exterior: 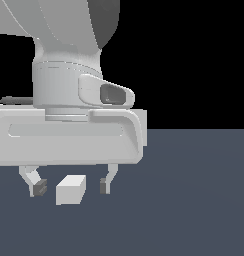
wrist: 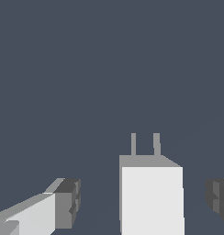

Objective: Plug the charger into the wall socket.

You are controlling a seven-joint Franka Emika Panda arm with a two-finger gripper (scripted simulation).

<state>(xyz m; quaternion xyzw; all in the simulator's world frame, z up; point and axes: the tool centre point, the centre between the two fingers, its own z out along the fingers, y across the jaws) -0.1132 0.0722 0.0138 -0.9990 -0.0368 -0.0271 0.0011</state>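
Observation:
The charger (exterior: 70, 189) is a small white block lying on the dark grey floor. In the wrist view the charger (wrist: 151, 195) shows two thin prongs sticking out of one end. My gripper (exterior: 71, 186) hangs right over it, open, with one finger on each side of the block and a gap between each pad and the block. One dark pad (wrist: 68, 202) sits to one side of the charger and the other pad (wrist: 218, 198) to the other side. The wall socket is mostly hidden behind my hand.
A plain dark grey floor (exterior: 194, 200) stretches around the charger. The arm's white wrist and hand (exterior: 69, 135) fill the exterior view's upper left.

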